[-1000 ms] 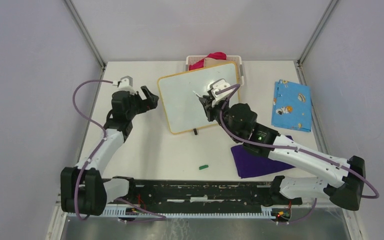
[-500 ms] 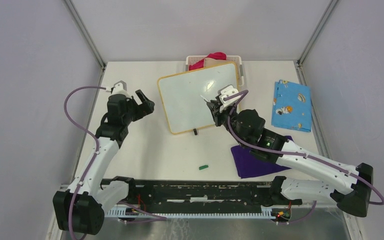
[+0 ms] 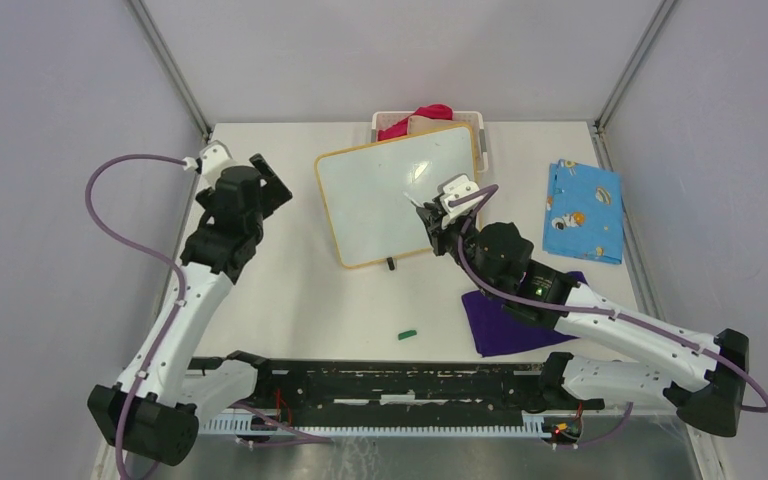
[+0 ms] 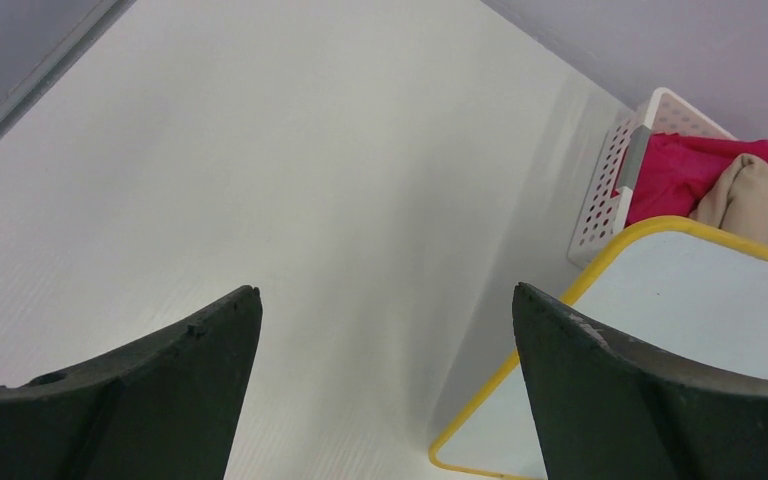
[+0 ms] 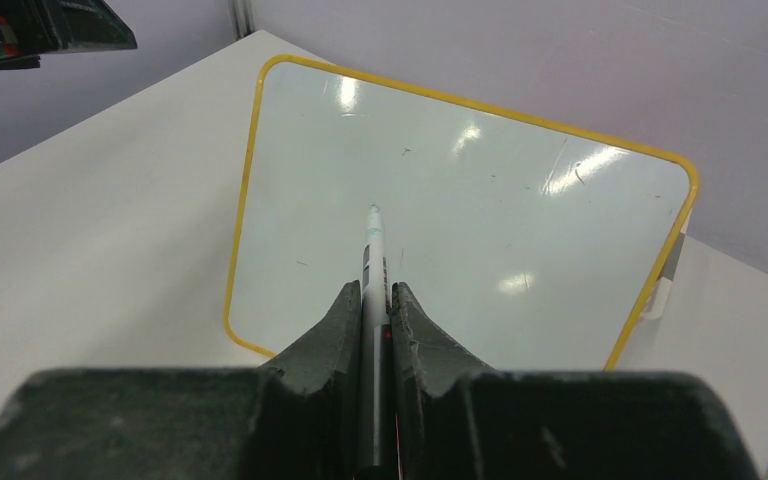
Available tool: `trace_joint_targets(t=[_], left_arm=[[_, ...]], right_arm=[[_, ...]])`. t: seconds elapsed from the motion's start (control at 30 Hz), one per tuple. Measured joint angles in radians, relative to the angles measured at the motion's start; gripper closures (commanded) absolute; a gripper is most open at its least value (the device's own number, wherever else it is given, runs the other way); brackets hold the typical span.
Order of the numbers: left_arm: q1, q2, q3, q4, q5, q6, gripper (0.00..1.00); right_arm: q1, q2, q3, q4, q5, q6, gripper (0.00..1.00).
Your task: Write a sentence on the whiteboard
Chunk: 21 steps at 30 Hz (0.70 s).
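Observation:
The whiteboard (image 3: 380, 200) with its yellow-orange frame stands tilted at the table's middle back, also seen in the right wrist view (image 5: 520, 230) and at the left wrist view's right edge (image 4: 700, 330). Its face is blank apart from faint specks; the sentence is not in view. My right gripper (image 3: 432, 218) (image 5: 375, 290) is shut on a white marker (image 5: 372, 250), whose tip points at the board's middle; whether it touches I cannot tell. My left gripper (image 3: 272, 182) (image 4: 385, 295) hangs open and holds nothing, left of the board's left edge.
A white basket (image 3: 477, 118) (image 4: 600, 190) with red and beige cloth stands behind the board. A blue patterned cloth (image 3: 583, 210) lies at the right, a purple cloth (image 3: 500, 322) under my right arm. A small green cap (image 3: 407, 333) lies near the front.
My left arm has swung left and back, away from the board's edge. My right gripper with the marker has shifted slightly right and then held still.

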Motion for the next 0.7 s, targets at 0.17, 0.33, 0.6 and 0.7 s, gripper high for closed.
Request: trace_joint_targets(t=[0.17, 0.33, 0.6, 0.7], left_arm=[[-0.004, 0.026, -0.083, 0.132, 0.091, 0.104, 0.0], [0.047, 0.014, -0.228, 0.326, 0.314, 0.175, 0.0], [0.072, 0.028, -0.36, 0.483, 0.507, 0.265, 0.0], [0.082, 0.019, -0.425, 0.554, 0.614, 0.311, 0.01]], right_arm=[[0.0, -0.003, -0.002, 0.002, 0.0, -0.006, 1.0], [0.0, -0.011, -0.009, 0.003, 0.001, -0.011, 1.0], [0.0, -0.014, -0.027, 0.002, 0.001, -0.021, 1.0], [0.0, -0.014, -0.027, 0.003, 0.001, -0.026, 1.0]])
